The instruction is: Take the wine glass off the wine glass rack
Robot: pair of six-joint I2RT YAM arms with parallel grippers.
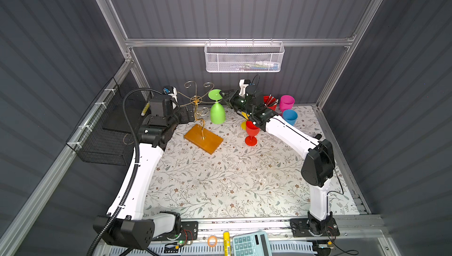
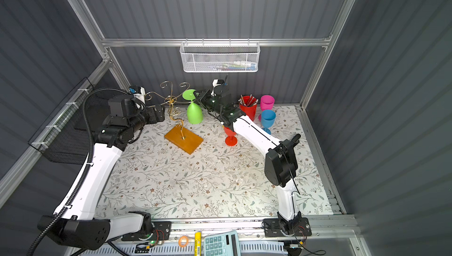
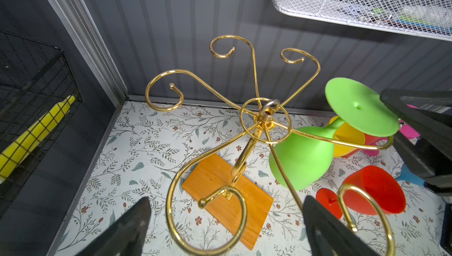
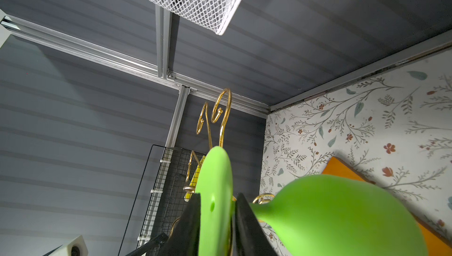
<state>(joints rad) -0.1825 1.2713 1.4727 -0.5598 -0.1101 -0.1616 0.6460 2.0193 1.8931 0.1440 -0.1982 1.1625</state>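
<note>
The green wine glass [image 1: 217, 113] hangs upside down from a curled arm of the rack [image 1: 195, 100], on the side toward the right arm. Its bowl points down at the table [image 1: 220, 181] and its foot [image 4: 215, 181] sits on top of the wire. The right claw [image 4: 215, 215] is closing on it! The right wrist view shows a finger at each face of the flat foot, closing on its edge. So the grip is not yet made, and the lift-off has not begun, because the stem is threaded through the gold wire.

The left claw [image 1: 188, 114] is on the other side of the rack, spread wide and holding nothing. In the left wrist view one scroll arm lies between its fingers; I cannot tell whether they touch.

As I read it, the next move once it grips is to draw the foot outward along the wire to the scroll's open end, keeping it level so the stem slips free. The rack looks light on its wooden base [image 1: 203, 138] and could drag or tip. A red wine glass [image 1: 252, 132] stands close under the right arm.
</note>
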